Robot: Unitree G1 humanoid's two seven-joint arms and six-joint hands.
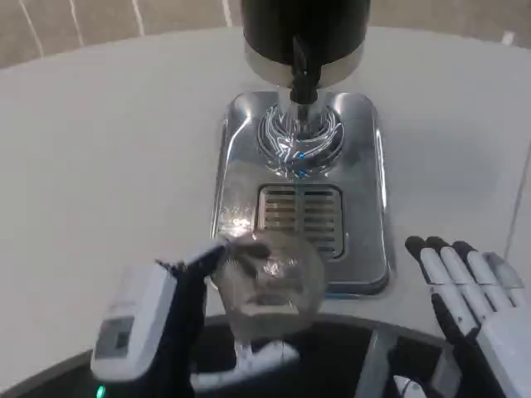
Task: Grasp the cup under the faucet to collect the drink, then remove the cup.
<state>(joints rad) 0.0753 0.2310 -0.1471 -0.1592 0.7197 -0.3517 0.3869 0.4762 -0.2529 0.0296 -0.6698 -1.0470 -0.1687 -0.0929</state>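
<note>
A clear ribbed plastic cup [267, 282] hangs above the table's near edge, in front of the dispenser's chrome base [365, 207]. My left hand [170, 319] grips the cup from its left side, fingers wrapped around it. The black faucet lever [300, 70] hangs under the dark dispenser body [305, 33], over a chrome pedestal. A slotted drip grille [300, 217] lies just beyond the cup. My right hand [469, 298] floats at the lower right, palm down, fingers straight and apart, holding nothing, well clear of the cup.
White tabletop [108, 157] spreads wide to the left and right of the dispenser. The dark edge of my body [348, 348] runs along the bottom of the picture.
</note>
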